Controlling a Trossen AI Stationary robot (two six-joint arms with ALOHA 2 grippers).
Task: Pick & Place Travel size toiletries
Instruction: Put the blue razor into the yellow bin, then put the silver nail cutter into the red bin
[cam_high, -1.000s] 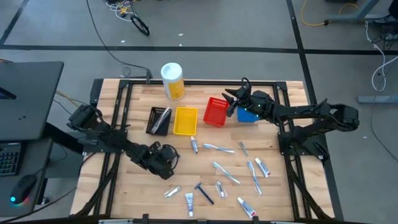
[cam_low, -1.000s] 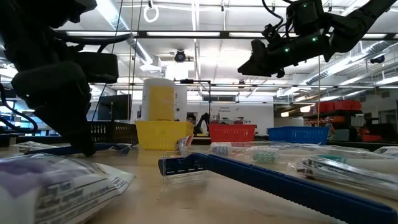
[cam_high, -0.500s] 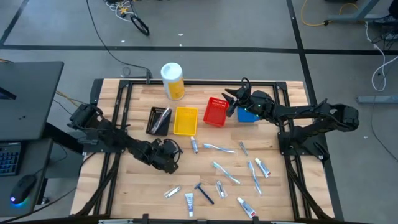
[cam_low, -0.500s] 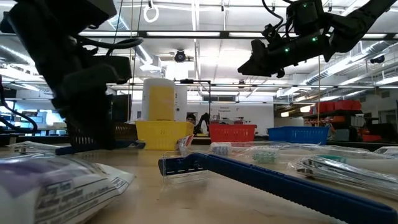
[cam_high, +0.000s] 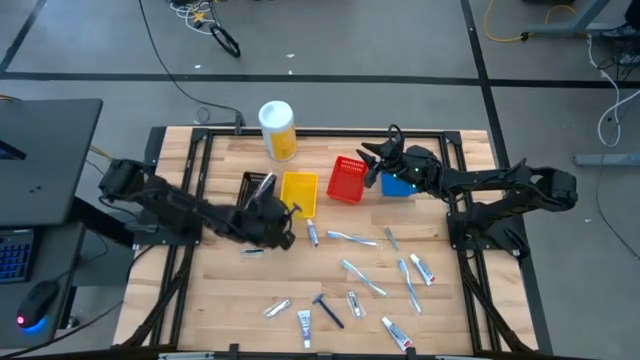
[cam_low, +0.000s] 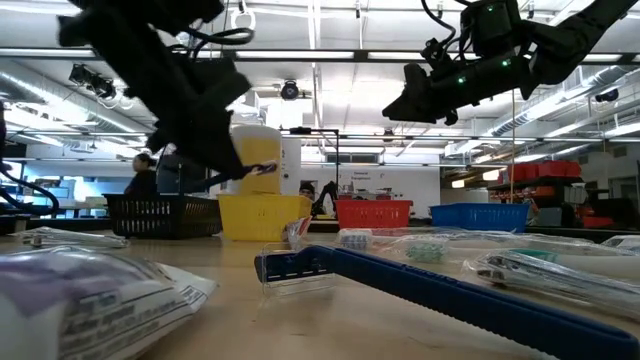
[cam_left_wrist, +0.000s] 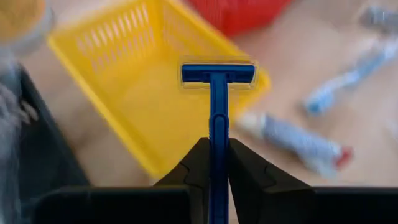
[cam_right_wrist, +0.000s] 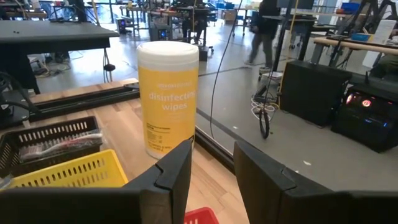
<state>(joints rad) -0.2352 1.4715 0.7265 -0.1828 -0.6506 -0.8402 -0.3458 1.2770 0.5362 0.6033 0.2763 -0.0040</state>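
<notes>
My left gripper (cam_high: 284, 213) hangs above the table by the near edge of the yellow basket (cam_high: 298, 193), shut on a blue T-shaped razor (cam_left_wrist: 217, 74). In the left wrist view the razor's head sticks out past the fingertips over the yellow basket (cam_left_wrist: 124, 99). My right gripper (cam_high: 371, 166) waits open in the air over the red basket (cam_high: 346, 179), with nothing between its fingers (cam_right_wrist: 211, 168). Other travel size toiletries lie flat on the wood: a tube (cam_high: 313, 233), a toothbrush (cam_high: 350, 238) and a second razor (cam_high: 327, 310). My left gripper pinches the razor's handle (cam_left_wrist: 217, 134) between its two fingers, which lie along the handle. The fingers slant down from the table's near left. The razor is lifted clear of the table, its head (cam_left_wrist: 217, 73) foremost and crosswise, over the yellow basket.
A yellow wipes canister (cam_high: 278, 128) stands at the far edge. A black basket (cam_high: 256, 192) holding items sits left of the yellow one, and a blue basket (cam_high: 398, 186) lies under the right arm. Several tubes and toothbrushes are scattered over the table's near right part (cam_high: 410, 285).
My left gripper has risen from the table and gone toward the far edge, up to the yellow basket, tipping less steeply downward. The blue razor, which lay on the wood by the fingers, is now lifted clear with it. My right arm has kept still.
</notes>
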